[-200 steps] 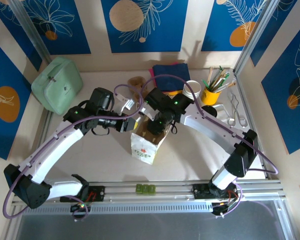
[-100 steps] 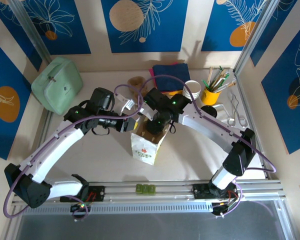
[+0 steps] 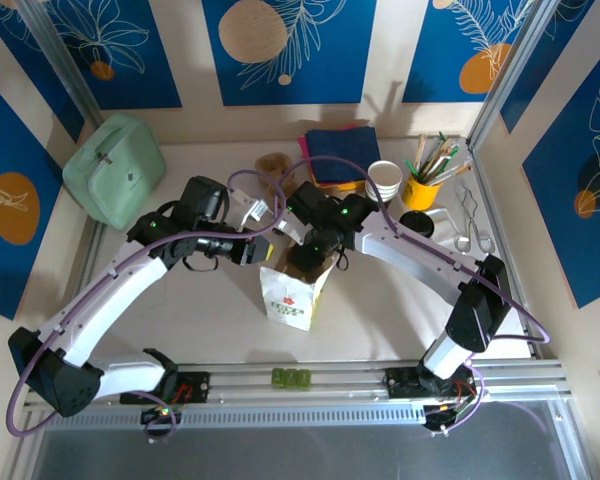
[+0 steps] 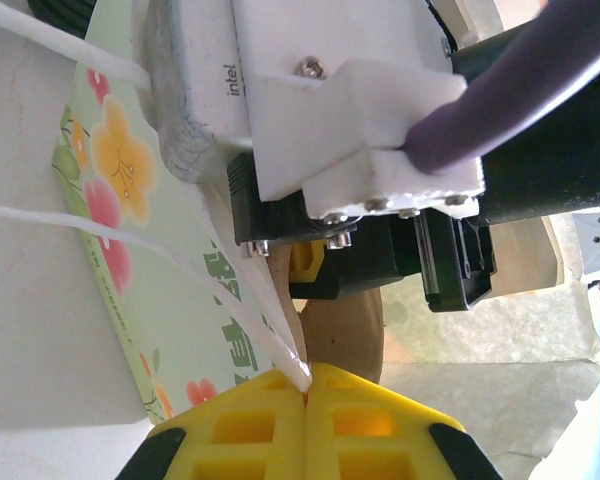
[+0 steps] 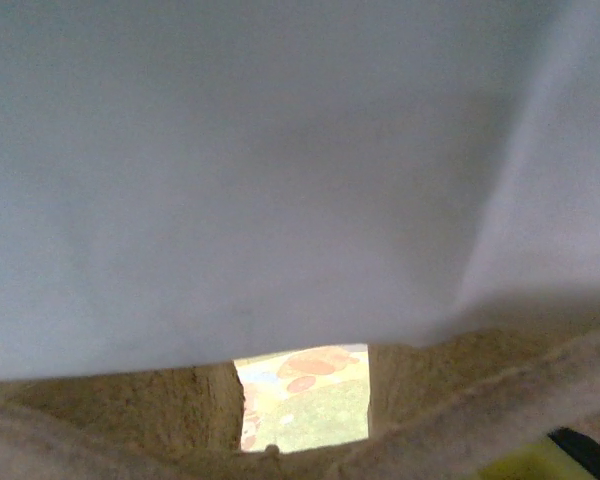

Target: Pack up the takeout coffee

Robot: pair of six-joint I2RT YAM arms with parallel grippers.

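Note:
The takeout coffee cups (image 3: 384, 180), white and stacked, stand at the back right, apart from both grippers. A white flower-printed paper bag (image 3: 290, 295) stands mid-table. My left gripper (image 3: 262, 247) is shut on the bag's top edge, and its yellow fingertips (image 4: 308, 385) pinch the white paper (image 4: 170, 300). My right gripper (image 3: 310, 255) reaches down into the bag's mouth. A brown cardboard cup carrier (image 5: 130, 410) lies right at its jaws under the bag's white inner wall (image 5: 280, 150). In the left wrist view the carrier (image 4: 345, 330) hangs just below the right gripper's yellow finger (image 4: 308, 262).
A mint green pouch (image 3: 113, 168) lies at the back left. Folded cloths (image 3: 338, 148), a yellow pot of utensils (image 3: 421, 188), a black lid (image 3: 417, 222) and metal tongs (image 3: 470, 225) crowd the back right. A brown cardboard piece (image 3: 273, 163) sits behind the bag.
My right gripper is still inside the bag's mouth. The left gripper keeps its pinch on the edge.

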